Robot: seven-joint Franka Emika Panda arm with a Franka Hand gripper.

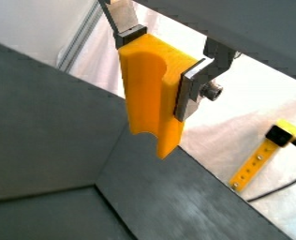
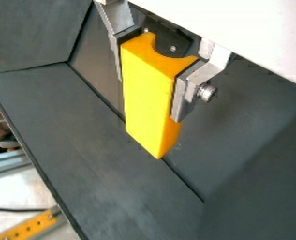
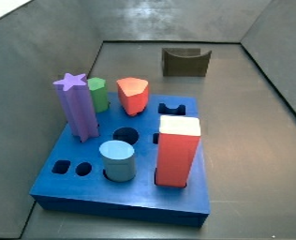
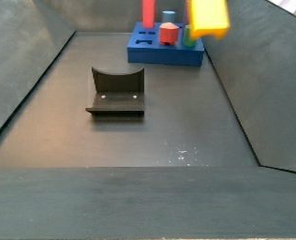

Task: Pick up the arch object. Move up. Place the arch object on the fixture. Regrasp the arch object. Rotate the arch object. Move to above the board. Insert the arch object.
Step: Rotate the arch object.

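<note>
Light is even and soft from overhead, the dark floor [image 4: 163, 141] showing a faint sheen and only weak shadows. The gripper [image 1: 163, 58] sits close to the lens in both wrist views, slightly soft, and the yellow block [image 4: 210, 16] at a side view's top edge is blurred.

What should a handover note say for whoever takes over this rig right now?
Gripper: shut on the yellow block, high in the air; both wrist views show it between the fingers, hanging clear of the floor.
Fixture: nothing on it, standing on the floor apart from the board.
Board: holds its pegs; several holes are open.
Done: pickup and lift.
Left: set the block on the fixture, regrasp, rotate, move above the board, insert.
A side view catches only part of the block at the picture's top edge.
</note>
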